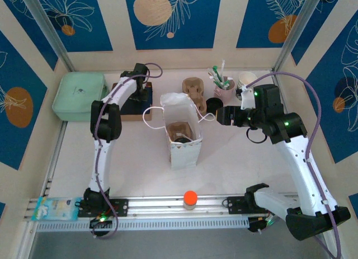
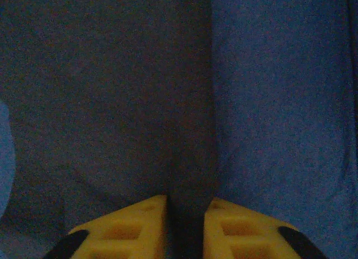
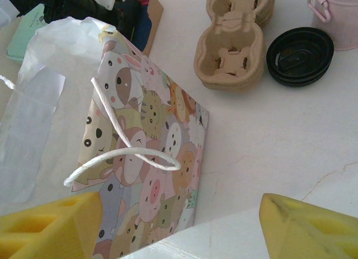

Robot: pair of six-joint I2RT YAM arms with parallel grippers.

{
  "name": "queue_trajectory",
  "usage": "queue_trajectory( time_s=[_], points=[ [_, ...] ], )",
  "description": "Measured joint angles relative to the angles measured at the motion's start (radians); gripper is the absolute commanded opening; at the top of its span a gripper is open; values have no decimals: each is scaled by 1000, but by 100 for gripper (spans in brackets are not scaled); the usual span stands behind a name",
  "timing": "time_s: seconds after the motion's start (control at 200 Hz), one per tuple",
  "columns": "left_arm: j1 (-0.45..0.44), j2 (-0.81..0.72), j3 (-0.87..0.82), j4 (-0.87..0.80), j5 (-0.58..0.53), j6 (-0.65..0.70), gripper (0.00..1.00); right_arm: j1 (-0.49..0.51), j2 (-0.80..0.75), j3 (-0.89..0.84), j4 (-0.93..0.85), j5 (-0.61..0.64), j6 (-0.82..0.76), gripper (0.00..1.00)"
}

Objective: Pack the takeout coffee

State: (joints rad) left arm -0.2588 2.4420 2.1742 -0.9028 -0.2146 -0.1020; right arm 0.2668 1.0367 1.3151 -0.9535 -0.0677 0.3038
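Observation:
The takeout coffee is in the carrier inside the paper bag. A paper bag (image 1: 182, 150) printed with cartoon animals (image 3: 145, 158) stands open mid-table, with a brown pulp carrier (image 1: 179, 129) inside it. My right gripper (image 1: 221, 114) hovers just right of the bag, open (image 3: 182, 231), with nothing between its yellow fingers (image 3: 50, 228). My left gripper (image 1: 141, 85) reaches to the back left, down on a dark blue stack (image 1: 133, 105). In the left wrist view its fingers (image 2: 140, 225) stand close together (image 2: 187, 206), closing on a dark fold of blue sheet (image 2: 190, 158).
A stack of pulp carriers (image 1: 194, 88) (image 3: 235, 43), black lids (image 1: 213, 105) (image 3: 299, 55), a pink mug of sticks (image 1: 225, 88) and lidless white cups (image 1: 247, 80) stand at the back. A mint box (image 1: 80, 95) sits back left. An orange-capped item (image 1: 190, 198) rests on the front rail.

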Motion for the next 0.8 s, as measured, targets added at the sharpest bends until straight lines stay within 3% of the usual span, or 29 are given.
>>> queue_trajectory(
  time_s=[0.51,0.8],
  points=[
    [0,-11,0,-5,0,0,14,0,-1,-3,1,-2,1,71],
    [0,-95,-7,-3,7,4,9,0,-1,-3,1,-5,2,70]
  ],
)
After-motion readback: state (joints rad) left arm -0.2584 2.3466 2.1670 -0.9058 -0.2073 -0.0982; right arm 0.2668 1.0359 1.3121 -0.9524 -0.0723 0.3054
